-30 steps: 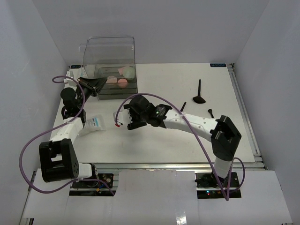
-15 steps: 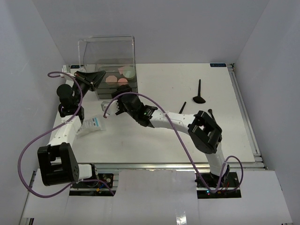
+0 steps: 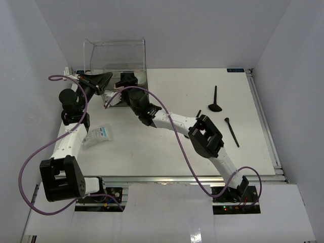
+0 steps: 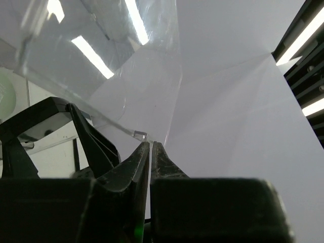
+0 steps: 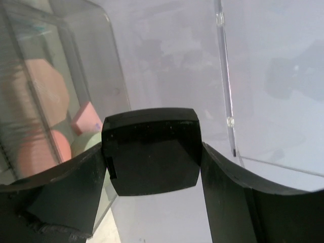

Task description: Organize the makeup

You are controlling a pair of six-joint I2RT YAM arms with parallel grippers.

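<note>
Top view, upper left: the right gripper (image 3: 127, 84) holds the black square compact (image 3: 126, 78) at the clear box (image 3: 116, 50)'s mouth. Left wrist, centre: the left gripper (image 4: 151, 146) is pinched together on the box's thin edge, and a slip could drop it onto the compact. Right wrist, centre: the compact sits clamped tight, with the box wall just behind it.

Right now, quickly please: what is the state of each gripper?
Left gripper: closed, pinching the clear box edge.
Right gripper: closed on the black square compact.

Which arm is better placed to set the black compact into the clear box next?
Right. The right gripper is shut on the black compact, at the clear box opening, with pink items visible inside. The left gripper appears pinched on the box's clear edge, so it is occupied.
</note>
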